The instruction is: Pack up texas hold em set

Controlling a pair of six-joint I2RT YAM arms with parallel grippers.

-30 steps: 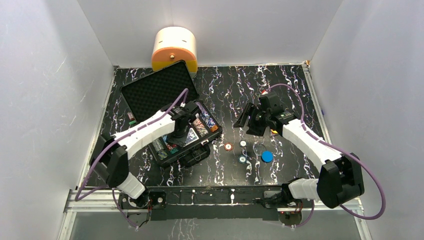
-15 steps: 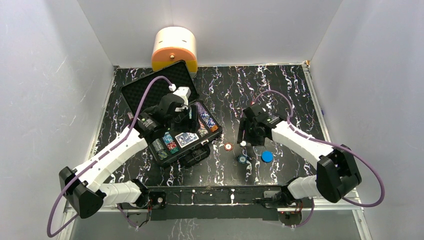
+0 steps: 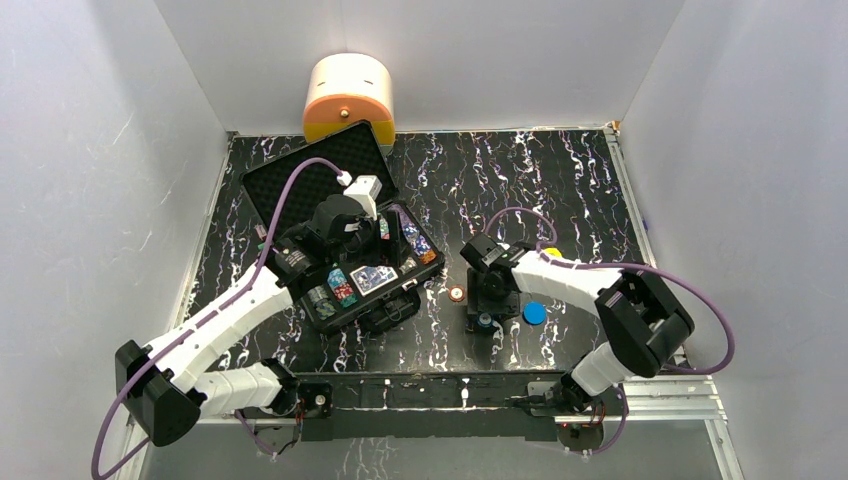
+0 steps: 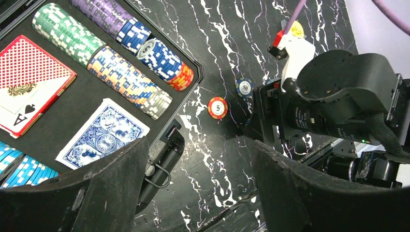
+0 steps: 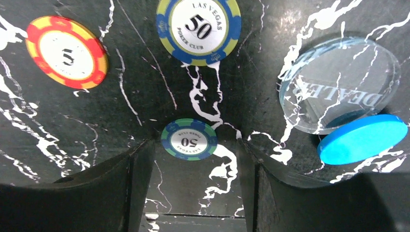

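The black briefcase (image 3: 300, 180) lies open at the left, its foam lid raised behind. The left wrist view shows its rows of poker chips (image 4: 121, 72), a red deck (image 4: 29, 82) and a blue deck (image 4: 104, 140). My left gripper (image 3: 352, 232) hovers open and empty above the case (image 4: 198, 193). My right gripper (image 3: 483, 312) is open, low over the table, with a green 50 chip (image 5: 189, 139) lying between its fingertips (image 5: 193, 164). Near it lie a red 5 chip (image 5: 66, 52), a blue 50 chip (image 5: 198, 30), a clear dealer button (image 5: 338, 82) and a blue disc (image 5: 362, 138).
A cream-and-orange rounded container (image 3: 349, 95) stands behind the case against the back wall. A yellow disc (image 3: 551, 252) lies partly hidden behind the right forearm. The case's latch and handle (image 4: 159, 164) stick out at its front edge. White walls close in the black marbled table (image 3: 560, 180).
My right gripper has swung nearer and lower, onto the loose chips, and now straddles the green chip. My left gripper has risen and turned above the case.
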